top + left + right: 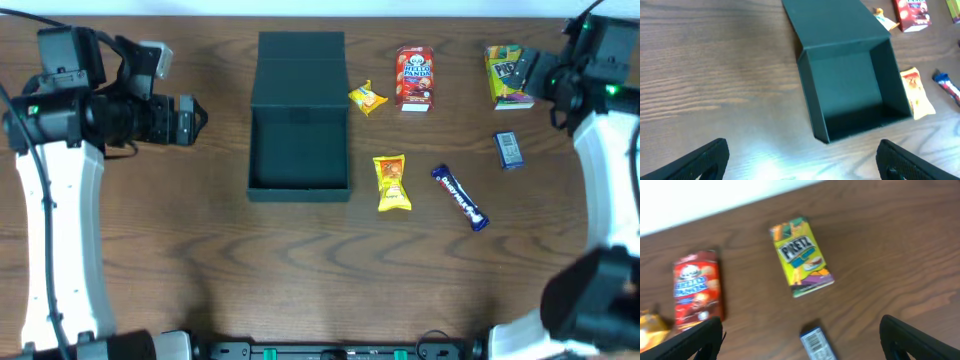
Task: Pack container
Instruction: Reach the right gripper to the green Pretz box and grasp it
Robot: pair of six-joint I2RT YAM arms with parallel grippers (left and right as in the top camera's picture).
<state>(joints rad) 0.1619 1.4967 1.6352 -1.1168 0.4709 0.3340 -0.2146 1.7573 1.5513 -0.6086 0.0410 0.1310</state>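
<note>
The container (300,120), a dark teal box, lies open in the middle of the table with its lid flap folded back on the far side; nothing is inside (850,85). My left gripper (195,118) hovers to its left, open and holding nothing (802,167), with the box's near corner just ahead of its fingers. My right gripper (540,78) is at the far right, open and holding nothing (800,330), above a small blue pack (816,344) and near the Pretz box (801,256).
Snacks lie right of the box: a small yellow packet (368,97), a red Hello Panda box (414,77), the Pretz box (508,75), the blue pack (509,150), a yellow packet (392,183) and a blue bar (460,197).
</note>
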